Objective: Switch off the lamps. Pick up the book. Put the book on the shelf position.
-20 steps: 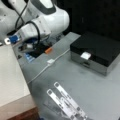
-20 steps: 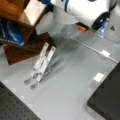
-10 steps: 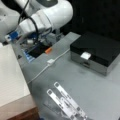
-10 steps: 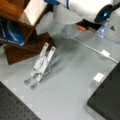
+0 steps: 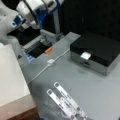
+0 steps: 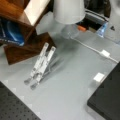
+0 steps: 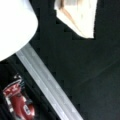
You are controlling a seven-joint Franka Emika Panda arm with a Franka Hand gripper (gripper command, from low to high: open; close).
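Three views, read from a front view's left to its right.

Far left: the book (image 5: 11, 75) lies flat on the shelf position (image 5: 22, 111), its blue cover showing inside the block. The other side shows the same pairing, the book (image 6: 37, 8) on the dark wood-grain shelf position (image 6: 27, 47). The flat white top bears no book. Whether this is the required final spot cannot be confirmed.

Centre left: the arm (image 5: 32, 12) hangs high over the table's far edge, well apart from the book. Whether the gripper's jaws are apart or together cannot be told. The wrist view shows only a white rounded form, a pale patch, a red object, a metal rail (image 7: 47, 87) and dark ground, with no fingers and nothing held.

Centre: the lamp shade (image 6: 68, 11) stands at a front view's top and shows no evident glow; judged unlit, not proven. A white cable runs across the grey table (image 5: 100, 95) and carries an inline switch (image 5: 50, 61), which lies flat and within reach from above. A folded metal stand (image 5: 65, 102) lies nearer the bottom.

Right: a black box (image 5: 96, 51) with a white tab (image 5: 85, 55) sits well apart from the arm.
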